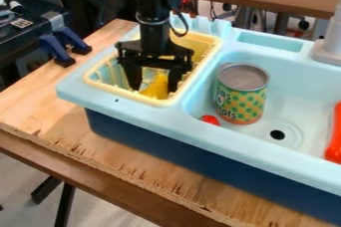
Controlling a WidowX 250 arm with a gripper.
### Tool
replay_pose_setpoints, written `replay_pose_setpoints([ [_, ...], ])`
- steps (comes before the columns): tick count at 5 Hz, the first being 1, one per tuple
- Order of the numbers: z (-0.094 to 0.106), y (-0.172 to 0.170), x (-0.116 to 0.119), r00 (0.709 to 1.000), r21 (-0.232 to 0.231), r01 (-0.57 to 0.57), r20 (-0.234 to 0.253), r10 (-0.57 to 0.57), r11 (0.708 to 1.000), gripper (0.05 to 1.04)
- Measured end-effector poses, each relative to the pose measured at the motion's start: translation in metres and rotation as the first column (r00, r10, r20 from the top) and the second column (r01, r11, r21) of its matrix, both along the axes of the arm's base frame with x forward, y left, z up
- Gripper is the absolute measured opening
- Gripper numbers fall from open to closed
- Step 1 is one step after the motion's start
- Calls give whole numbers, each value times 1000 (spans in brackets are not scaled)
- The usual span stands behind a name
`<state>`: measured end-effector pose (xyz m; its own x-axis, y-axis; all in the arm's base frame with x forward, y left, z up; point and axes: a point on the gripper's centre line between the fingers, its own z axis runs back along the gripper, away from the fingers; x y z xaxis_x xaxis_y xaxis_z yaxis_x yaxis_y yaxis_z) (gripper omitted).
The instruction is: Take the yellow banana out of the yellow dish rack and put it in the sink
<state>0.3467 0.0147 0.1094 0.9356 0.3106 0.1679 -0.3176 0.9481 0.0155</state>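
Black two-finger gripper (154,82) points down in the pale-yellow plastic rack (214,49); fingers apart, astride a bright yellow object (158,87), which the rack walls likely keep contained; green-and-orange patterned metal can (241,99) upright in the light-blue plastic sink (299,89), flat base probably steadying it

Robotics lab, toy sink (307,87), 2 blue clamps (64,46)
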Motion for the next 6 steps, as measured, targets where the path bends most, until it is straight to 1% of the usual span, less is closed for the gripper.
replay_pose_setpoints([
  [1, 1, -1, -1, 1000, 0, 9, -8, -9, 1000, 683],
  [2, 5, -4, 0, 1000, 23, 29, 4, -29, 999, 495],
  [3, 35, -12, 0, 995, 34, 31, 96, -35, 999, 493],
  [4, 74, -13, -2, 973, 39, -15, 233, 6, 999, 493],
  [5, 89, -22, 3, 961, 66, 14, 276, -32, 998, 493],
  [6, 90, -54, 32, 950, 55, 122, 283, -132, 991, 493],
])
